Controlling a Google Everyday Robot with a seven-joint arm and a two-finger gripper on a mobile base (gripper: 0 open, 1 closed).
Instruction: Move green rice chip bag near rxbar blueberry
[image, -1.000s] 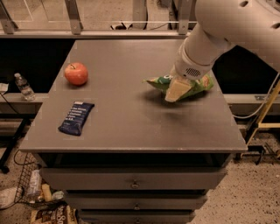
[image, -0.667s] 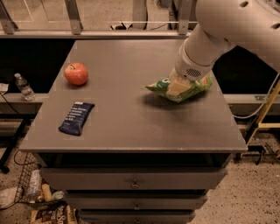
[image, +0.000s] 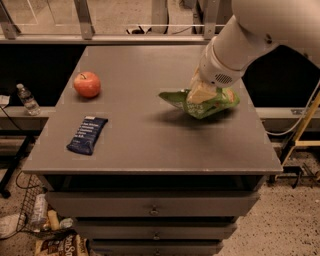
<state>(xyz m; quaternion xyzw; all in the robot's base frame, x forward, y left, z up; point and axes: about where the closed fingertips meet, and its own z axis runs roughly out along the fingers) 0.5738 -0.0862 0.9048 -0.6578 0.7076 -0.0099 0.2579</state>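
Note:
The green rice chip bag (image: 212, 103) hangs tilted a little above the right half of the grey table (image: 150, 145), with its shadow on the surface below it. My gripper (image: 201, 93) comes down from the upper right and is shut on the bag's top middle. The rxbar blueberry (image: 87, 134), a dark navy wrapper with white text, lies flat near the table's front left, well apart from the bag.
A red-orange apple (image: 87, 84) sits at the table's left, behind the bar. A water bottle (image: 27, 99) stands on a ledge left of the table. Drawers (image: 152, 210) are below the front edge. A yellow frame (image: 305, 130) stands at right.
The gripper has closed on the bag, raised it off the table and shifted it slightly left. The bar and apple have not moved.

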